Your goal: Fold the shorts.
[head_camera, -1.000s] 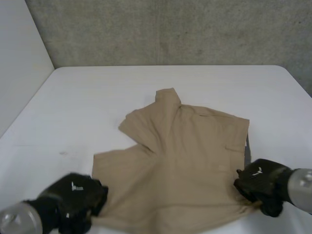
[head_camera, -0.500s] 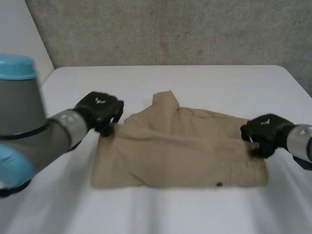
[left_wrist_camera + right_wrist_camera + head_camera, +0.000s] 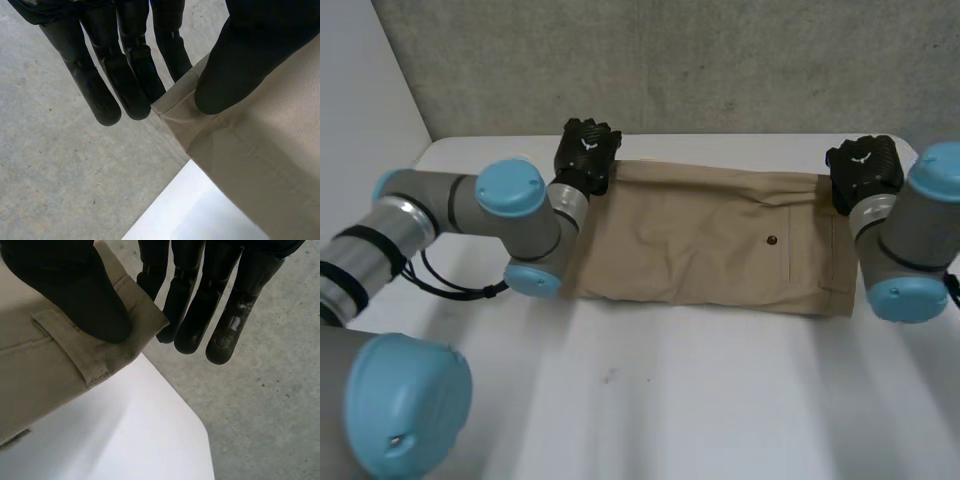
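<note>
While both hands reach out to the far edge of the table (image 3: 670,400), the shorts (image 3: 710,240) lie as one long tan band across the far part of it; one long side runs close along the far edge, the other faces the middle of the table. The left hand (image 3: 587,150) is at the far left corner of the cloth, the right hand (image 3: 865,168) at the far right corner; the two are well apart, with the whole length of the band between them.

Over to the left wrist view: the left hand (image 3: 240,60) has its thumb down on top of the corner of the shorts (image 3: 260,165), and its straight fingers (image 3: 127,85) sit just under the hem; that corner is pinched between thumb and fingers, and it shows against grey concrete (image 3: 60,165) past the table's edge (image 3: 200,210).

Same story in the right wrist view: the thumb of the right hand (image 3: 75,295) presses on the cloth (image 3: 40,375) right beside a sewn tab (image 3: 75,352); its fingers (image 3: 225,325) run straight behind the corner, so this corner is pinched too.

On the flat cloth a small dark button (image 3: 772,241) sits toward the right end; the left arm (image 3: 510,215) lies along the left end of the band, and the right arm (image 3: 910,240) stands just past the right end.
</note>
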Motion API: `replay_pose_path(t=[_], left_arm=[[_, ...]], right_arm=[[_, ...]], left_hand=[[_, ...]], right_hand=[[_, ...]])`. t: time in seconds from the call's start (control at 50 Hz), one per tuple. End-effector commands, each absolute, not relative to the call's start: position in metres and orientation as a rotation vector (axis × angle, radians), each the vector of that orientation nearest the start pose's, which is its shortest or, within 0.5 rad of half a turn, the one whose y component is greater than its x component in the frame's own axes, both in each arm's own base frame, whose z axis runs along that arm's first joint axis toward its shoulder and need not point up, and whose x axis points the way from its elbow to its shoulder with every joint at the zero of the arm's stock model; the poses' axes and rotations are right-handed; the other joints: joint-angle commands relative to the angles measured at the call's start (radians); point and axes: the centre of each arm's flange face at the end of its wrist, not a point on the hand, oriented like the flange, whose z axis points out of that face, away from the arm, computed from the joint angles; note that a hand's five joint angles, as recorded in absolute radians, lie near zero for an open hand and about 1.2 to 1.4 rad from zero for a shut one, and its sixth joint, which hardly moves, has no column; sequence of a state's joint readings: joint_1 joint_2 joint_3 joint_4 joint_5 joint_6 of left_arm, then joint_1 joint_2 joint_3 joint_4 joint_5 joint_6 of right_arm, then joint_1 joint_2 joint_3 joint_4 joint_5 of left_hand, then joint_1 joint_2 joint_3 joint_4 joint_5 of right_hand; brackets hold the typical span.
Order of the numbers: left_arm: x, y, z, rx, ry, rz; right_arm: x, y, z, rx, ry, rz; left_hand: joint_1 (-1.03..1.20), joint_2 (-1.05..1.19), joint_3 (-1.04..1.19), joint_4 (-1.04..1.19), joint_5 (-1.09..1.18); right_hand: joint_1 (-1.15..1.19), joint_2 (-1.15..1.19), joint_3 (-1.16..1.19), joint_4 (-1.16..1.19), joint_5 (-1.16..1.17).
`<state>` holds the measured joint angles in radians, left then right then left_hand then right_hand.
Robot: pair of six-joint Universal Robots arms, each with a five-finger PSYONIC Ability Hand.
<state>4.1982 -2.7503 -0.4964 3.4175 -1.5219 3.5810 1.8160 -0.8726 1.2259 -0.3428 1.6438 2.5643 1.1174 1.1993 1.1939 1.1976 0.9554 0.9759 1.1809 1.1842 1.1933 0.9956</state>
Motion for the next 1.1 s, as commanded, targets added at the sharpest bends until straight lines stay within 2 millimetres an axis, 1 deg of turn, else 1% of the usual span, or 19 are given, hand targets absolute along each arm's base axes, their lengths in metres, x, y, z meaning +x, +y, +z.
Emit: replay_pose_path(t=[0.02, 0.04, 0.06, 0.08, 0.12, 0.14, 0.18, 0.2, 0.28, 0.34, 0.4, 0.5, 0.56, 0.62, 0.72, 0.8, 0.92, 1.04, 1.1], left_arm=[[-0.389, -0.414, 0.130, 0.989, 1.764, -2.514], [-0.389, -0.415, 0.128, 0.985, 1.752, -2.523], [-0.389, -0.415, 0.129, 0.980, 1.742, -2.532], [-0.390, -0.415, 0.126, 0.978, 1.729, -2.544], [-0.391, -0.412, 0.123, 0.988, 1.730, -2.544], [-0.389, -0.410, 0.120, 0.982, 1.744, -2.532], [-0.390, -0.405, 0.124, 0.993, 1.749, -2.531], [-0.390, -0.402, 0.129, 0.996, 1.747, -2.535], [-0.377, -0.387, 0.168, 0.988, 1.752, -2.528], [-0.369, -0.378, 0.182, 0.982, 1.772, -2.515], [-0.358, -0.363, 0.186, 1.010, 1.828, -2.463], [-0.328, -0.345, 0.180, 1.037, 1.988, -2.296], [-0.312, -0.333, 0.166, 1.067, 2.133, -2.140], [-0.302, -0.326, 0.151, 1.080, 2.267, -2.017], [-0.297, -0.326, 0.142, 1.072, 2.398, -1.968], [-0.299, -0.327, 0.122, 1.086, 2.496, -1.945], [-0.306, -0.329, 0.114, 1.105, 2.505, -1.949], [-0.317, -0.333, 0.109, 1.127, 2.484, -1.982], [-0.323, -0.334, 0.110, 1.133, 2.440, -2.039]], right_arm=[[0.242, -0.420, 0.137, -1.030, 2.294, -2.372], [0.243, -0.422, 0.134, -1.032, 2.286, -2.375], [0.246, -0.424, 0.130, -1.034, 2.277, -2.394], [0.246, -0.425, 0.131, -1.024, 2.270, -2.409], [0.246, -0.426, 0.134, -0.990, 2.256, -2.437], [0.246, -0.426, 0.146, -0.947, 2.227, -2.477], [0.245, -0.424, 0.162, -0.908, 2.192, -2.510], [0.244, -0.420, 0.184, -0.847, 2.146, -2.539], [0.239, -0.401, 0.220, -0.758, 2.080, -2.507], [0.239, -0.380, 0.237, -0.798, 2.064, -2.407], [0.237, -0.362, 0.239, -0.848, 2.099, -2.282], [0.215, -0.335, 0.208, -0.833, 2.346, -1.915], [0.206, -0.319, 0.188, -0.778, 2.454, -1.721], [0.200, -0.311, 0.179, -0.747, 2.478, -1.666], [0.194, -0.304, 0.161, -0.742, 2.454, -1.665], [0.194, -0.303, 0.156, -0.733, 2.445, -1.685], [0.195, -0.304, 0.145, -0.730, 2.438, -1.703], [0.192, -0.313, 0.138, -0.711, 2.437, -1.798], [0.191, -0.317, 0.133, -0.706, 2.448, -1.819]], left_hand=[[0.279, 0.197, 0.202, 0.199, 0.266], [0.093, 0.011, 0.017, 0.013, 0.081], [-0.159, -0.240, -0.235, -0.239, -0.171], [-0.821, -0.903, -0.897, -0.901, -0.833], [-0.912, -0.994, -0.988, -0.992, -0.924], [-0.943, -1.025, -1.019, -1.023, -0.955], [-0.943, -1.025, -1.019, -1.023, -0.955], [-0.943, -1.025, -1.019, -1.023, -0.955], [-0.943, -1.025, -1.019, -1.023, -0.955], [-0.943, -1.025, -1.019, -1.023, -0.955], [-0.928, -1.009, -1.004, -1.008, -0.940], [-0.875, -0.956, -0.951, -0.955, -0.887], [-0.775, -0.857, -0.852, -0.855, -0.788], [-0.696, -0.777, -0.772, -0.776, -0.708], [-0.660, -0.742, -0.737, -0.740, -0.673], [-0.637, -0.719, -0.713, -0.717, -0.649], [-0.619, -0.701, -0.696, -0.699, -0.632], [-0.420, -0.502, -0.496, -0.500, -0.432], [-0.151, -0.233, -0.227, -0.231, -0.163]], right_hand=[[0.420, 0.215, 0.212, 0.203, 0.226], [0.392, 0.187, 0.184, 0.175, 0.198], [-0.271, -0.476, -0.479, -0.488, -0.465], [-0.527, -0.732, -0.736, -0.745, -0.721], [-0.764, -0.969, -0.972, -0.981, -0.958], [-0.801, -1.006, -1.010, -1.019, -0.996], [-0.801, -1.006, -1.010, -1.019, -0.996], [-0.801, -1.006, -1.010, -1.019, -0.996], [-0.801, -1.006, -1.010, -1.019, -0.996], [-0.801, -1.006, -1.010, -1.019, -0.996], [-0.801, -1.006, -1.010, -1.019, -0.996], [-0.794, -0.999, -1.003, -1.012, -0.989], [-0.703, -0.908, -0.912, -0.921, -0.898], [-0.650, -0.855, -0.859, -0.868, -0.845], [-0.521, -0.726, -0.729, -0.738, -0.715], [-0.518, -0.723, -0.726, -0.735, -0.712], [-0.495, -0.700, -0.703, -0.712, -0.689], [-0.292, -0.497, -0.501, -0.510, -0.487], [-0.163, -0.368, -0.372, -0.381, -0.357]])
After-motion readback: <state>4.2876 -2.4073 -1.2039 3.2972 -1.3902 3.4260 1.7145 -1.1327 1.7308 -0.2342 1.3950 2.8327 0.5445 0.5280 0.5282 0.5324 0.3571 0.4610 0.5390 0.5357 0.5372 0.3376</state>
